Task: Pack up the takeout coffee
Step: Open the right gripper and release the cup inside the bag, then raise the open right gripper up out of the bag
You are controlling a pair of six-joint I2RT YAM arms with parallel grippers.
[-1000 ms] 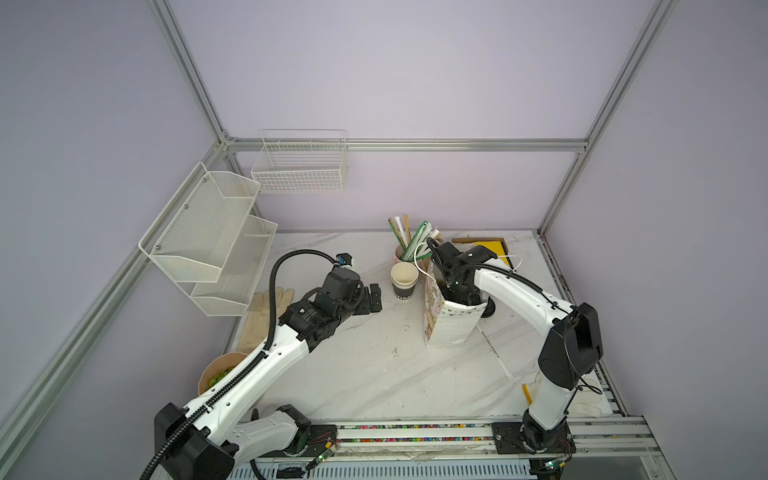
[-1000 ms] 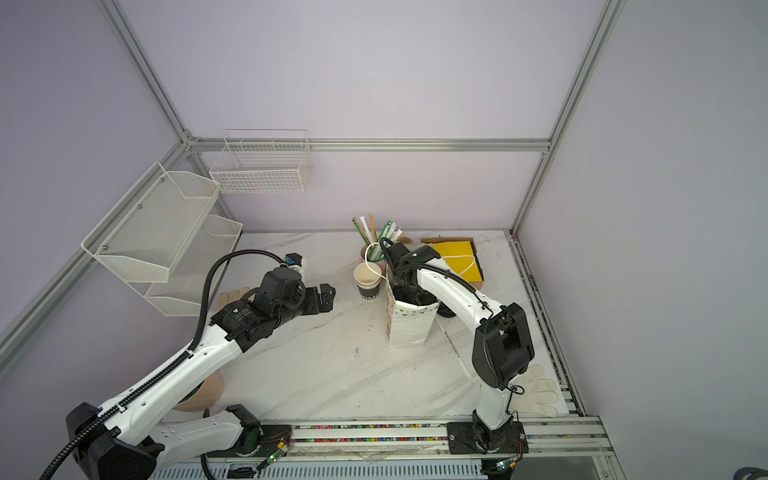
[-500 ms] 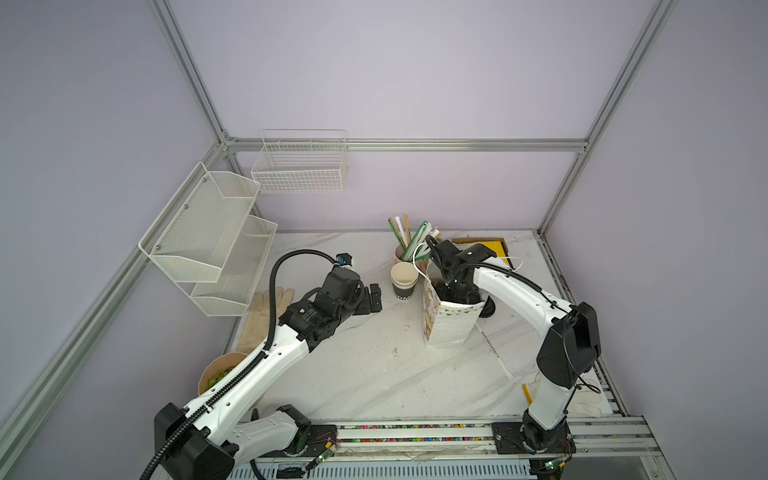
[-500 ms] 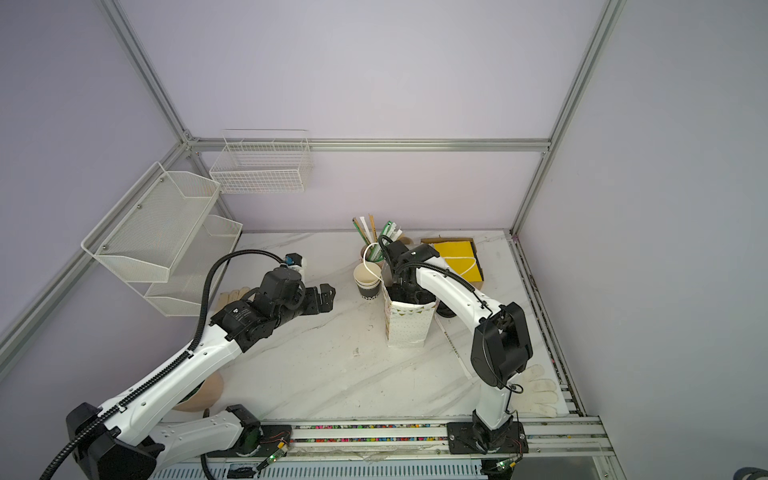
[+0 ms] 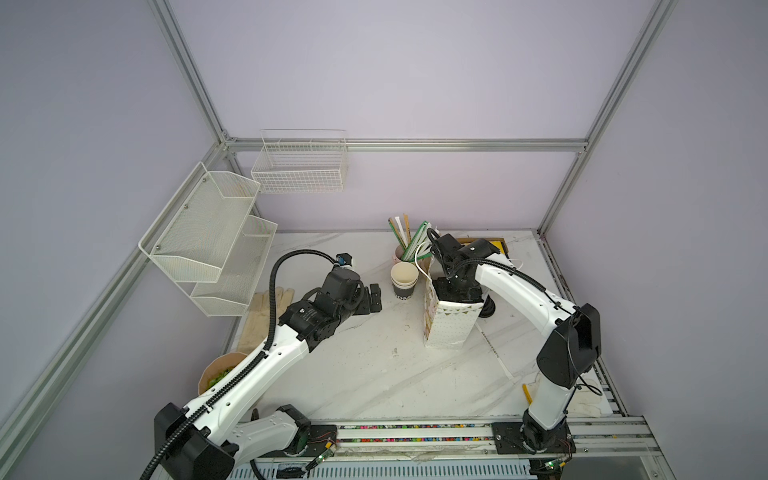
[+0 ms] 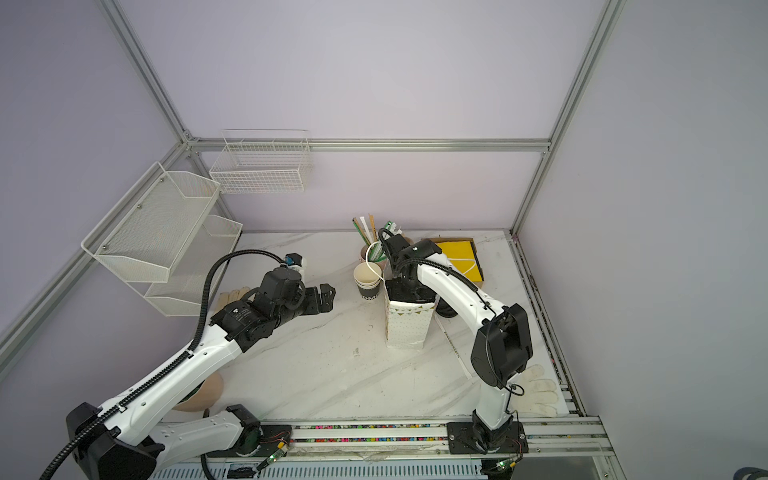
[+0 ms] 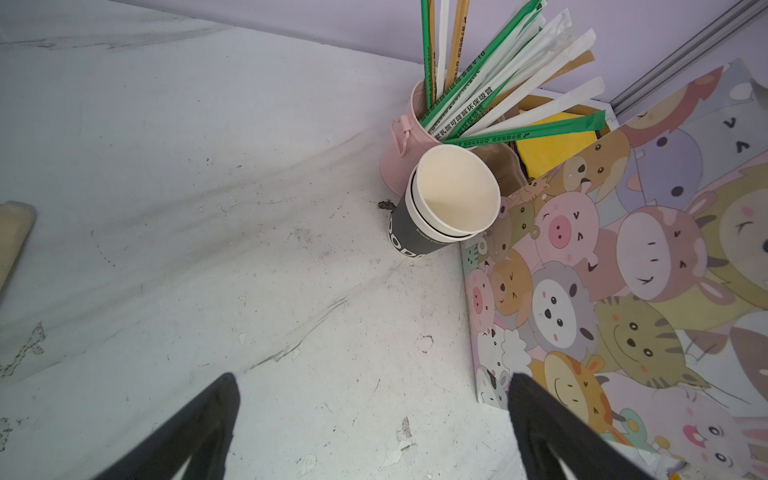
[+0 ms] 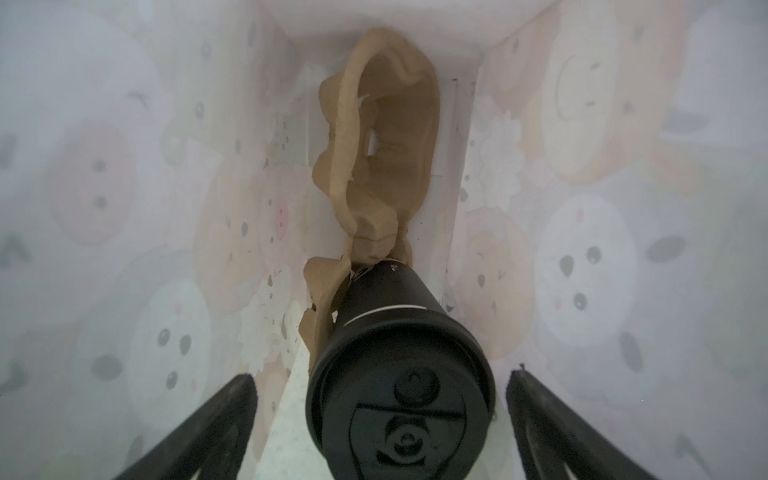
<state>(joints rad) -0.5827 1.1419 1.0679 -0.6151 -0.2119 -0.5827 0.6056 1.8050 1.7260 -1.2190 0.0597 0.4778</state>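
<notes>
Green straw wrappers (image 7: 461, 111), far centre of counter: Chinese print along each sleeve, "聚乳酸可降解环保吸管". "PLA" near sleeve end, seen inverted.
Nested cup stack (image 7: 409, 232), just near side of straws: small white line on black wall starts "Breeze your", rest hidden. Large white letters below, partly cut off, "OOD" legible.
Takeout coffee cup (image 8: 386, 299): tiny white marks, too blurred to read.

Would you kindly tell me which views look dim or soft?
Right wrist view: dim inside the paper bag, its printed walls hazy, the lidded black cup sharper. Left wrist view: bright, crisp on the stacked cups. Both top views: evenly lit.
</notes>
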